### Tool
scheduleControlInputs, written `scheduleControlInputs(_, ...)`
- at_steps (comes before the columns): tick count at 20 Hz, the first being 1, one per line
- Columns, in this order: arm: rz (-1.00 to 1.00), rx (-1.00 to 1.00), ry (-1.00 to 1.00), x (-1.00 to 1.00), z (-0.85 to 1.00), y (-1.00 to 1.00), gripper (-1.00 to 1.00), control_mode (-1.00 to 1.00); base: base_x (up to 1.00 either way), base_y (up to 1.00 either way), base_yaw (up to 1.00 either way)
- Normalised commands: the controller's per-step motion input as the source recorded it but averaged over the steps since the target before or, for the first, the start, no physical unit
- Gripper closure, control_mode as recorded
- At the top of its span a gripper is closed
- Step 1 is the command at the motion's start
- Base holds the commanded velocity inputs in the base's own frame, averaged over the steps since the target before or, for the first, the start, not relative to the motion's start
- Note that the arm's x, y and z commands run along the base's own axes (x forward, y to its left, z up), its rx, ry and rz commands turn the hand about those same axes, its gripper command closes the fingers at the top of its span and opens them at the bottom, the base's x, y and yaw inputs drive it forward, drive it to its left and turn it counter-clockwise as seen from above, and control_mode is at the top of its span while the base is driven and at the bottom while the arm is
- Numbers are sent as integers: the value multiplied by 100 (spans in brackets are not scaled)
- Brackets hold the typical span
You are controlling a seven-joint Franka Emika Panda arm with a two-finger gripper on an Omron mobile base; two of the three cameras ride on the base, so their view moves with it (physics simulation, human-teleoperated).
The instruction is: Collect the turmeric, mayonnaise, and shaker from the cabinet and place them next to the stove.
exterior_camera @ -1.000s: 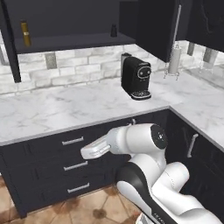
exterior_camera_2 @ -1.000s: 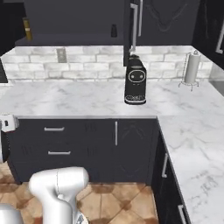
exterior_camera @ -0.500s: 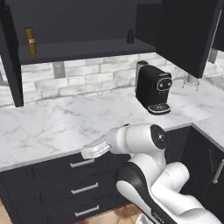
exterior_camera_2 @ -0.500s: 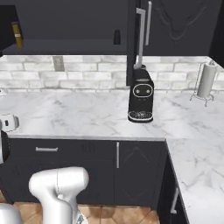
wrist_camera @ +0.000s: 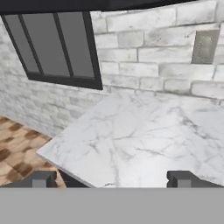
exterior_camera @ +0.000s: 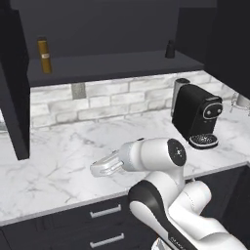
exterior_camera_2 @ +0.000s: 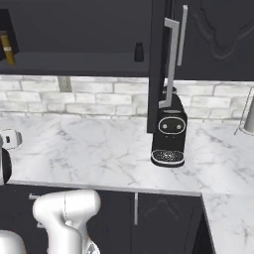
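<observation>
The black cabinet [exterior_camera: 112, 29] hangs open above the counter. On its dark shelf the slim amber turmeric [exterior_camera: 44, 55] stands at the left end and the small black shaker [exterior_camera: 170, 49] at the right end. From the other side the turmeric [exterior_camera_2: 6, 47] sits at the far left and the shaker [exterior_camera_2: 139, 52] just left of the open door. My gripper [wrist_camera: 111, 180] is open with nothing between its fingertips [wrist_camera: 41, 179]. It hovers low over the marble counter's front edge [exterior_camera: 95, 169], well below the shelf. The mayonnaise and the stove are out of view.
A black coffee machine [exterior_camera: 197, 114] stands on the marble counter [exterior_camera: 58, 161] to the right. The cabinet's open door [exterior_camera_2: 159, 64] with a silver handle hangs in front of it. Drawers [exterior_camera: 105, 211] lie below. A wall outlet [wrist_camera: 204, 46] and a dark window [wrist_camera: 57, 43] are ahead of the hand.
The whole picture has shifted: the base has driven closer to the counter and cabinet, which look larger now. The arm keeps its folded pose and the jaws stay open.
</observation>
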Motion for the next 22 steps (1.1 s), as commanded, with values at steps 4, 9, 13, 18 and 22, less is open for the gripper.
scheduleControlInputs(4,0,0,0,0,0,0,-100,100,73,0,20)
scheduleControlInputs(9,0,0,0,0,0,0,-100,100,73,2,25)
scheduleControlInputs(13,0,0,0,0,0,0,-100,100,69,9,31)
scheduleControlInputs(18,17,5,-3,49,12,0,-100,-100,14,2,6)
scheduleControlInputs(22,5,1,-2,44,48,-1,-100,-100,0,0,0)
